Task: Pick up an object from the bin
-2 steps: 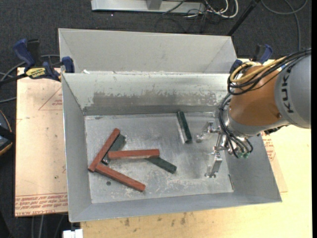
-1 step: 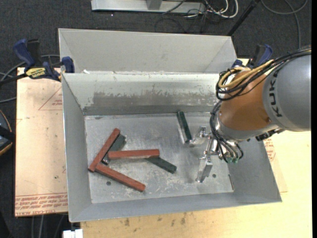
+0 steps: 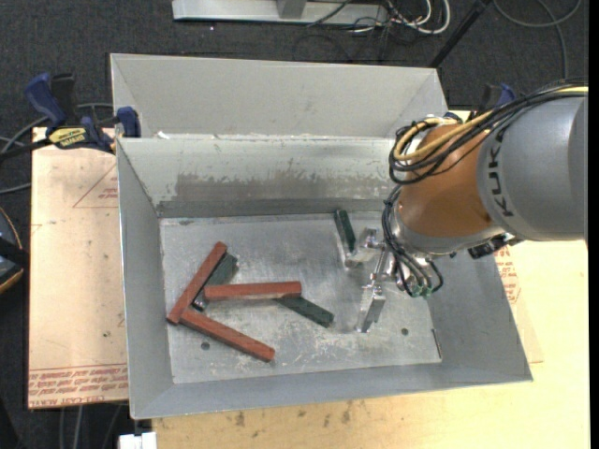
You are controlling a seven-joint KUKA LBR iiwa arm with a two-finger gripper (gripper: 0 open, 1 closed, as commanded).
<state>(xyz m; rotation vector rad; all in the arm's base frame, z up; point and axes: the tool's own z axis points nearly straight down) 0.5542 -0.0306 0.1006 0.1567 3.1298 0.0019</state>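
My gripper point(image 3: 354, 271) hangs low over the right part of the bin floor. Its two fingers are spread wide, one pointing to the back and one to the front, so it stands open with bare floor between them. Just left of the front finger lies a short dark green block point(image 3: 309, 311). It touches the right end of a flat red-brown bar point(image 3: 253, 291) that lies across the middle of the bin.
Further left, two more red-brown bars point(image 3: 197, 282) point(image 3: 226, 336) form a V, with another dark green block point(image 3: 223, 269) tucked beside them. The arm's bulky wrist and cables hang over the bin's right wall. Sloped walls ring the floor.
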